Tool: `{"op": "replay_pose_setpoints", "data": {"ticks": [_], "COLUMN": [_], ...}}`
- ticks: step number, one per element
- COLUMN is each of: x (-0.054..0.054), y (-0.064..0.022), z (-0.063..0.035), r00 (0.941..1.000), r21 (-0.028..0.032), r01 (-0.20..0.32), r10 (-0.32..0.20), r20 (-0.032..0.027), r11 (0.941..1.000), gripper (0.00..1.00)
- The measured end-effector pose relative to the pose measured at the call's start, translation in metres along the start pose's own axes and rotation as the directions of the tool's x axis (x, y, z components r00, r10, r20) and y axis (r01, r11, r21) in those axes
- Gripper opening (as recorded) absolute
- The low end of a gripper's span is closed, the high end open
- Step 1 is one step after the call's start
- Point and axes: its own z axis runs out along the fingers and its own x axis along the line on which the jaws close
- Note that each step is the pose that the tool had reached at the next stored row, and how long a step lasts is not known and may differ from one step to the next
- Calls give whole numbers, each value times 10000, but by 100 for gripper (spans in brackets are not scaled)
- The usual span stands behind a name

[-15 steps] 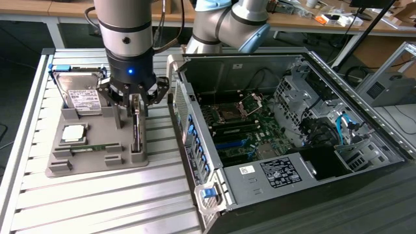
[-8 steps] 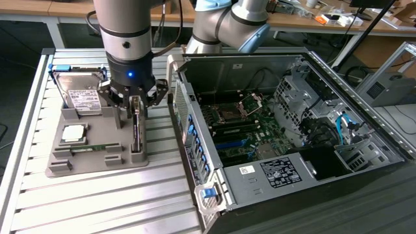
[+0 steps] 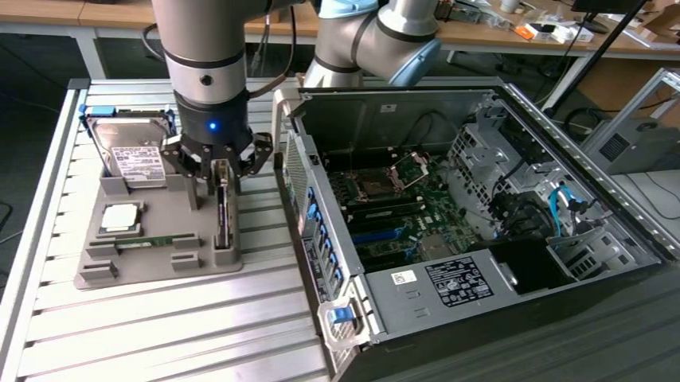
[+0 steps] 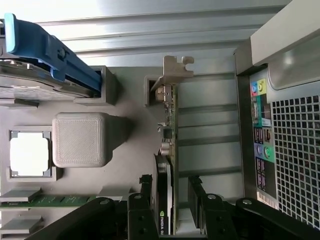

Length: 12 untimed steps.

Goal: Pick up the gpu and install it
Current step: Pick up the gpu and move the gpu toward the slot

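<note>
The gpu [image 3: 223,213] stands on edge in the grey holder [image 3: 159,267] on the tabletop [image 3: 138,334], beside the open computer case [image 3: 478,143]. The jaws are open, 1 finger either side of the card, gripping nothing. Closing off-centre could tilt the card and jam it in its slot. The wrist view shows the finger gaps and the silver bracket [image 4: 176,67]; the exterior view shows the motherboard [image 3: 388,215].

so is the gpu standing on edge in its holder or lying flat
On edge: the gpu sits upright in a slot of the grey holder, the open hand straddling it.
</note>
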Motion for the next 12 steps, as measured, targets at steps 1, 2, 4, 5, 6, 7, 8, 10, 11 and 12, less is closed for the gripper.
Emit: {"op": "replay_pose_setpoints", "data": {"ticks": [1,2,4,5,6,7,8,10,11,12], "x": [1,2,4,4,4,5,5,6,7,7], "y": [1,2,1,1,0,-1,-1,-3,-4,-4], "z": [12,27,54,66,80,93,105,143,160,172], "r00": [10000,10000,10000,10000,10000,10000,10000,10000,10000,10000], "r21": [1,0,1,0,0,0,0,0,0,0], "r01": [1,1,0,0,0,0,0,0,0,0], "r10": [-1,-1,0,0,0,0,0,0,0,0], "r20": [-1,0,-1,0,0,0,0,0,0,0], "r11": [10000,10000,10000,10000,10000,10000,10000,10000,10000,10000], "gripper": [42,42,42,42,42,42,42,42,42,42]}}
